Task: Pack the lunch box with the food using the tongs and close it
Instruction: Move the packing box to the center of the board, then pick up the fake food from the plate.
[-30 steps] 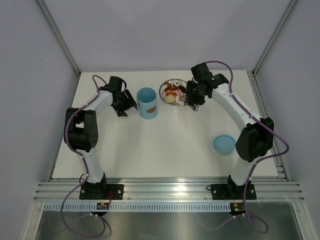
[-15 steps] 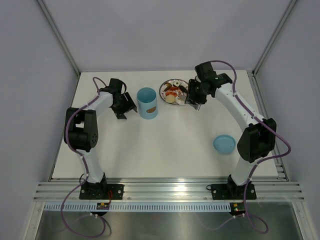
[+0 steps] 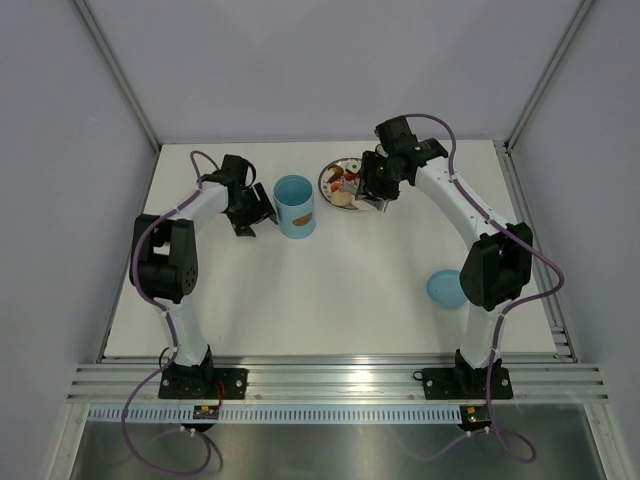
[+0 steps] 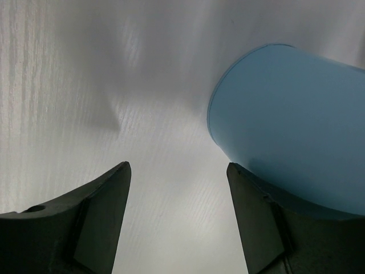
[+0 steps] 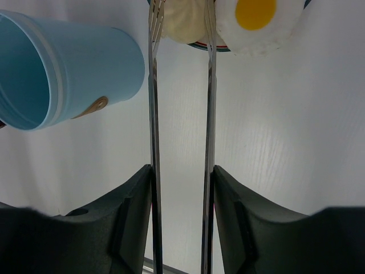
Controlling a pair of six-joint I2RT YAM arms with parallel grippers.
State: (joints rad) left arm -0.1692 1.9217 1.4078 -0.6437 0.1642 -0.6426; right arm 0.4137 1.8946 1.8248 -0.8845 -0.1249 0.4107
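The light-blue lunch box [image 3: 295, 207] stands open on the table, with its brown mark [image 5: 94, 107] showing in the right wrist view. Just left of it my left gripper [image 3: 250, 210] is open and holds nothing; the box wall [image 4: 291, 120] lies close against its right finger. My right gripper [image 5: 181, 168] is shut on the tongs [image 5: 153, 114], one silver arm against each finger. The tong tips reach the plate edge and straddle a pale food piece [image 5: 182, 23]. The fried egg [image 5: 256, 17] lies just right of the tips. More food [image 3: 343, 185] is on the plate.
The red-rimmed plate [image 3: 325, 180] sits right of the lunch box at the back of the table. The round blue lid [image 3: 447, 288] lies flat near the right arm's elbow. Grey walls close in the back and sides.
My right arm has swung left and back, bringing the tongs over the plate's near edge, and the tong arms have spread slightly. The left arm and lunch box have not moved.
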